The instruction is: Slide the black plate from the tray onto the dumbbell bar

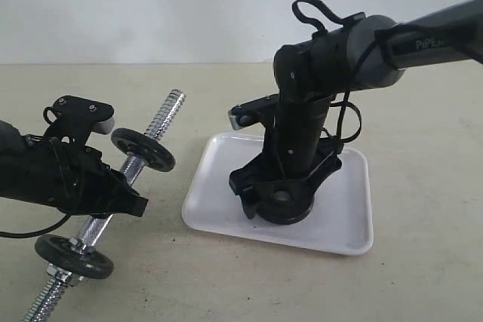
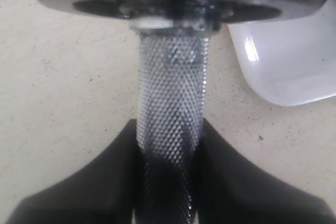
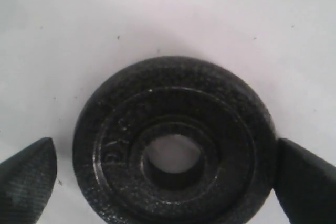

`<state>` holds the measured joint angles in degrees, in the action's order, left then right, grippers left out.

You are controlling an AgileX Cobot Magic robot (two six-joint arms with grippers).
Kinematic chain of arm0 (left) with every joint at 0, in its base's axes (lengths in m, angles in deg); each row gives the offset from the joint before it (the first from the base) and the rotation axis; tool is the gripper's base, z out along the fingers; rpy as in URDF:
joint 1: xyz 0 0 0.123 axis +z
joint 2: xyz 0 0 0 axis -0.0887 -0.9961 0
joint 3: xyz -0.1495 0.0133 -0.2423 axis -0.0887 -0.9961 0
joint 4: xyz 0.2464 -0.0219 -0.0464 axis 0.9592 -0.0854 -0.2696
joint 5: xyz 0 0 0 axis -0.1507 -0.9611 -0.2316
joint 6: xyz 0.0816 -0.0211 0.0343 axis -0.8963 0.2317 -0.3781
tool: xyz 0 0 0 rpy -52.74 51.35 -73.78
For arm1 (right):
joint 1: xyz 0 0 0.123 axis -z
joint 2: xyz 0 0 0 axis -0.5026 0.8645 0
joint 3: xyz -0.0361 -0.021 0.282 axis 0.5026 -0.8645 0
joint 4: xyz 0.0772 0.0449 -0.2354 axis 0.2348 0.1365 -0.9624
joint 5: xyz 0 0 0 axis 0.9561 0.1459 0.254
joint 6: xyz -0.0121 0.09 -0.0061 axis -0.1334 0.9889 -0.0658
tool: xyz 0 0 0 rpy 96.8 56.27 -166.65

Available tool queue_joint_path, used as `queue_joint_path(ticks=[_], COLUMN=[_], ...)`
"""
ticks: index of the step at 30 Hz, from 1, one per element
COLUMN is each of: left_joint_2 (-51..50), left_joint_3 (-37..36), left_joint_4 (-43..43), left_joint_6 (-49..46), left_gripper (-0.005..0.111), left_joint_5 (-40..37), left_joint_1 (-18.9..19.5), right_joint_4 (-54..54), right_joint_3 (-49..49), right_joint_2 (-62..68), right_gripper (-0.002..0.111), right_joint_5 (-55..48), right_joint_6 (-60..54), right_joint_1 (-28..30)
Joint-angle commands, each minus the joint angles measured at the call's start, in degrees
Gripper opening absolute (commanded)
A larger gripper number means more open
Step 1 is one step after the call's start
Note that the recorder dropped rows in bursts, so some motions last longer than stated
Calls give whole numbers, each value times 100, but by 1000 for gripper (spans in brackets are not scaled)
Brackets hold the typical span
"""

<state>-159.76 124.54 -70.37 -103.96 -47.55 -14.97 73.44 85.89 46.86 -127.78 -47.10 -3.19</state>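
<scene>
**Item:** black plate (image 3: 121, 129). It lies flat on the tray (image 1: 349, 225), hole upward, with the white of the tray showing through the hole.

**Over it:** right gripper (image 3: 167, 177), jaws wide apart and straddling the plate. One jaw is at or just beside the rim and the other is clear of it. Nothing is held.

**Beside the tray:** dumbbell bar (image 1: 153, 132), tilted, carrying two discs (image 1: 143, 149), its upper threaded end free.

**On the bar:** left gripper (image 2: 168, 182), clamped on the knurled middle.

**Hazards, as judged:**
- Jaws closing unevenly may shove the plate across the glossy tray.
- A pinch on the low rounded rim may slip.
- The hole may snag on the coarse thread if the plate meets the tilted bar askew.
</scene>
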Motion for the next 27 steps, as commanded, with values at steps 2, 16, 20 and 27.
queue_joint_path(ticks=[2,16,20,27], left_joint_2=[271,271,271,271], left_joint_3=[160,160,160,160], left_joint_4=[-109,-109,-109,-109], left_joint_6=[-5,-5,-5,-5], left_gripper=[4,4,4,4], left_joint_5=[270,270,270,258], left_joint_1=[16,16,16,16], right_joint_4=[25,-511,-537,-537], right_joint_3=[15,15,15,15], right_joint_2=[7,7,7,7], right_gripper=[105,105,105,105], right_joint_5=[107,114,100,90], right_joint_6=[306,1114,1187,1347], right_joint_1=[21,21,21,21])
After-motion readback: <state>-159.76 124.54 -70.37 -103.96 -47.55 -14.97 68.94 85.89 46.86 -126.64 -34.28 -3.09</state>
